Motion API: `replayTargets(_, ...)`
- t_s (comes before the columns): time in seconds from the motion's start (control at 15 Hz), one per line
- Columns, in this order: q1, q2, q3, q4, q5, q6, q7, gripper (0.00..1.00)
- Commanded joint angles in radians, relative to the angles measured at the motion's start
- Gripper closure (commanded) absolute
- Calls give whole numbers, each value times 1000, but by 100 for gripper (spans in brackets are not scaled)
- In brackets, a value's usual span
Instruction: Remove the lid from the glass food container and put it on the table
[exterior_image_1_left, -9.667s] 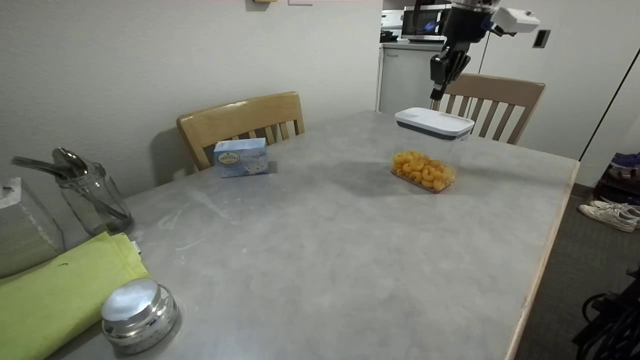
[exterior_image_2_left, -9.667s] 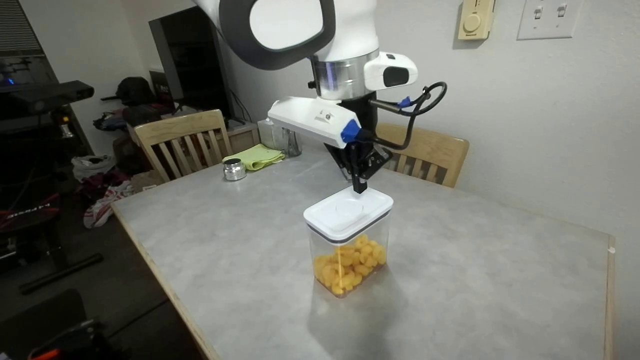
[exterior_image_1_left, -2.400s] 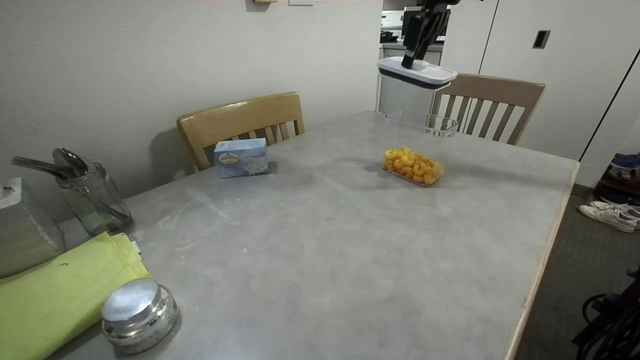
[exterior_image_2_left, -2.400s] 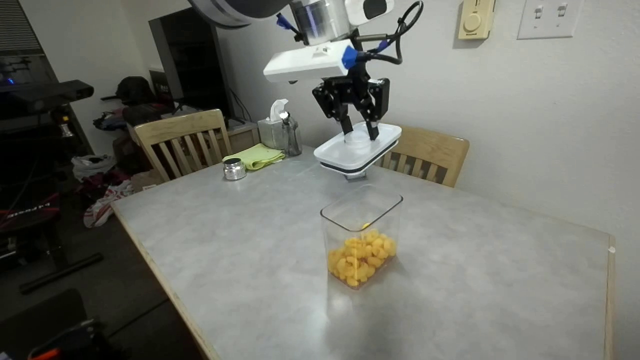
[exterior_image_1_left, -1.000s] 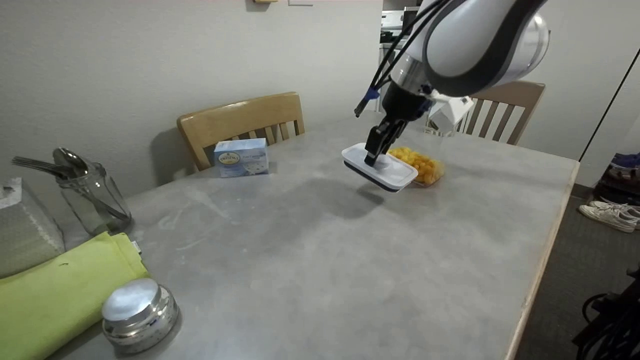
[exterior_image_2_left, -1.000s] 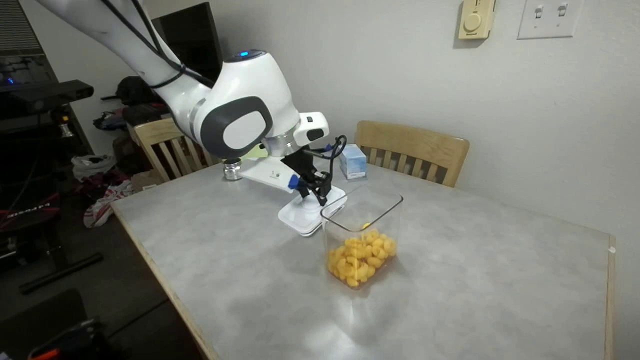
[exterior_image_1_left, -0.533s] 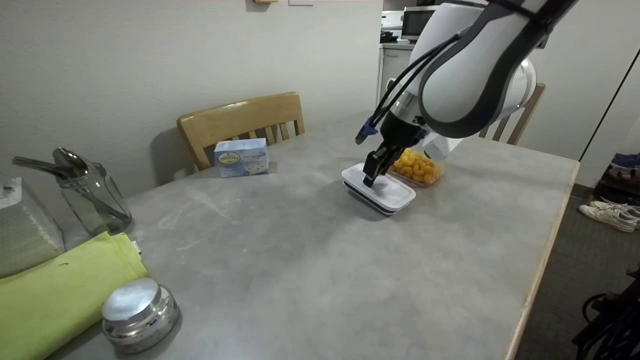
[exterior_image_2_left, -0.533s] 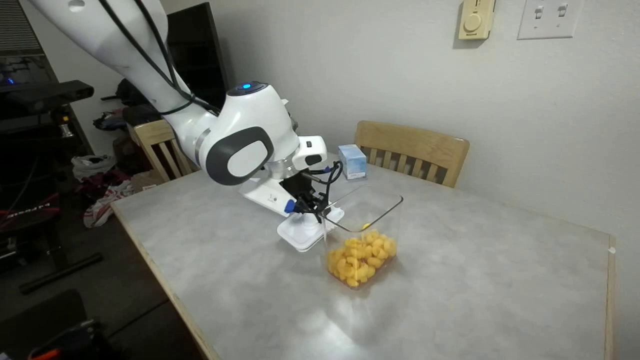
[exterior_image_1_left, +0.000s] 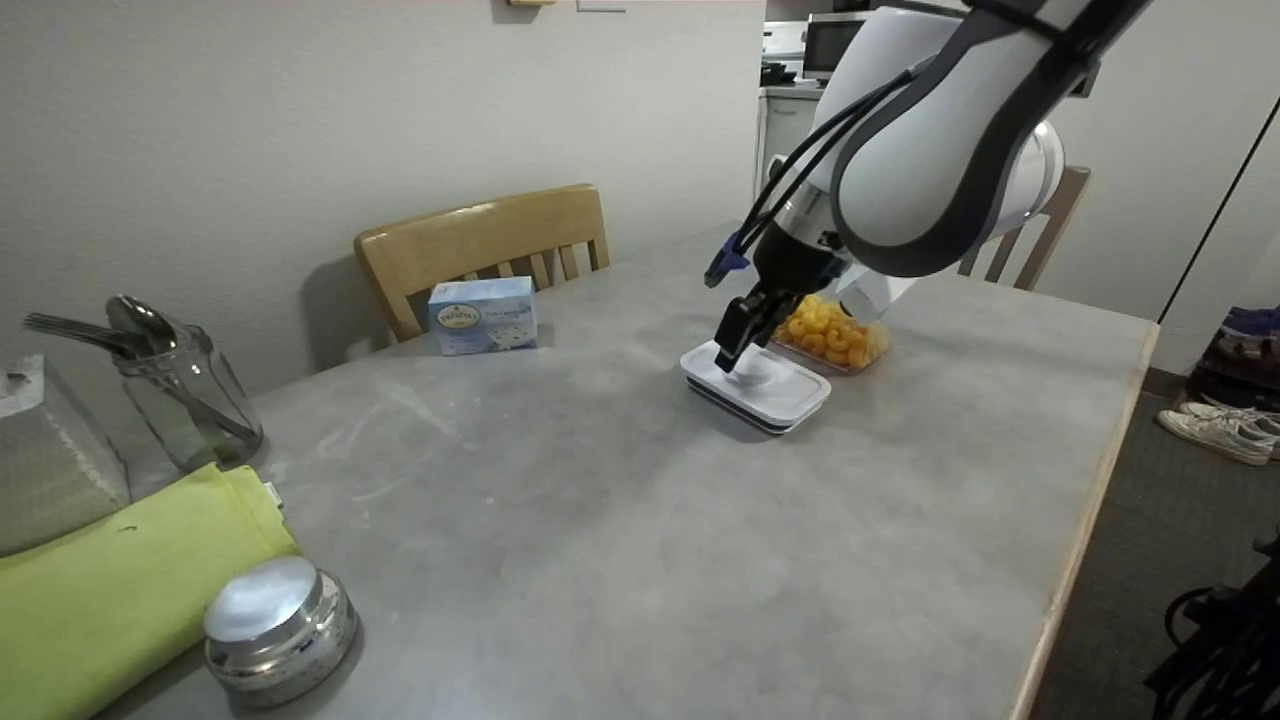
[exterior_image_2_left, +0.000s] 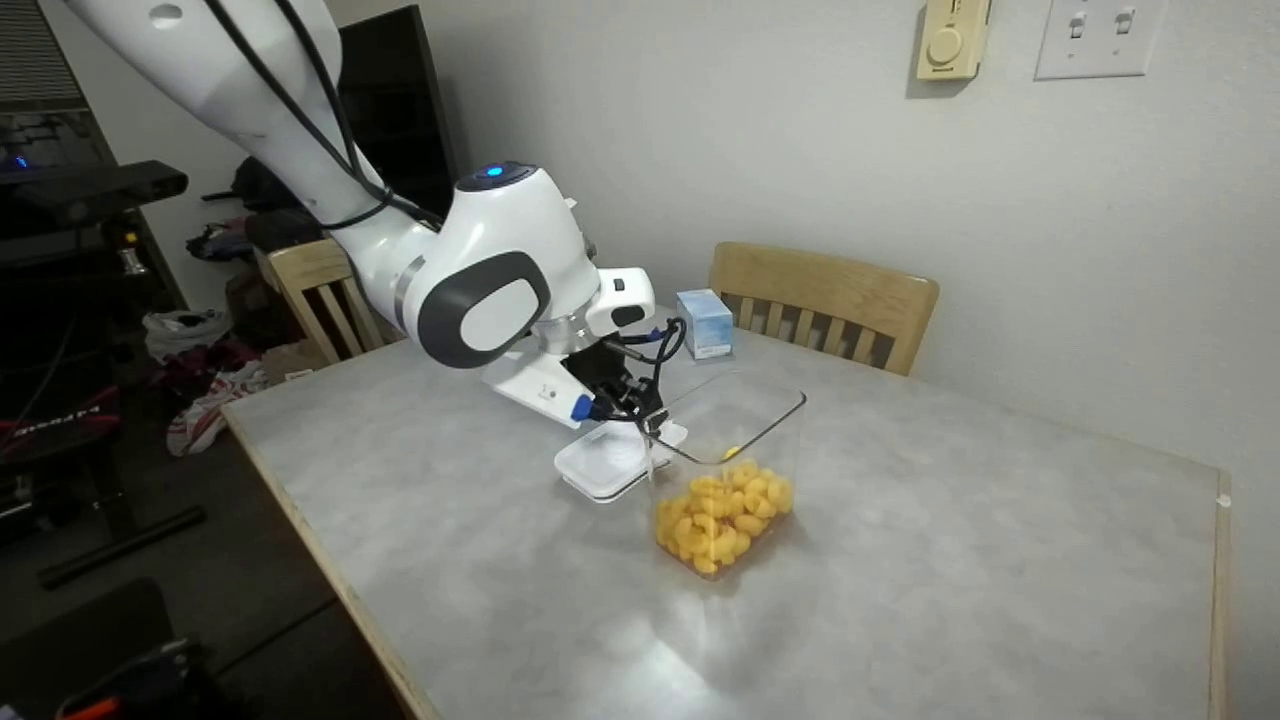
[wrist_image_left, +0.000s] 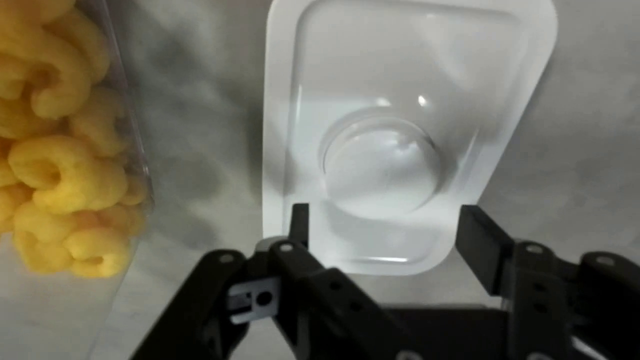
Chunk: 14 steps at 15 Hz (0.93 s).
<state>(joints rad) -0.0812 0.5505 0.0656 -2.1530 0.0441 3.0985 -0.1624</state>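
Gripper (wrist_image_left: 382, 215) spread wide, grasping nothing, above the white lid (exterior_image_1_left: 765, 390), which lies on the table (exterior_image_2_left: 960, 560) beneath it; whether gripper and lid touch is hard to tell. Beside the gripper stands the uncovered container (exterior_image_2_left: 765, 430). Judged light, stiff and slick, the lid is best pinched at its round knob (wrist_image_left: 382, 175).
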Motion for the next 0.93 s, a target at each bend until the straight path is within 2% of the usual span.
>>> replayTargets(0.0,-56,-84,46,-28,-22,-40,-9,0)
replayTargets(0.2,-103,-183,75,-51,-8,-116,-32,0)
replayTargets(0.27,-92,-214,55,-54,-6,-143,-26,0)
replayTargets(0.4,-136,-278,87,-53,39,-222,-65,0)
replayTargets(0.47,-131,-311,72,-50,53,-264,-67,0)
replayTargets(0.53,-147,-339,86,-42,96,-311,-102,0)
replayTargets(0.87,-101,-439,5,-5,160,-505,-125,0)
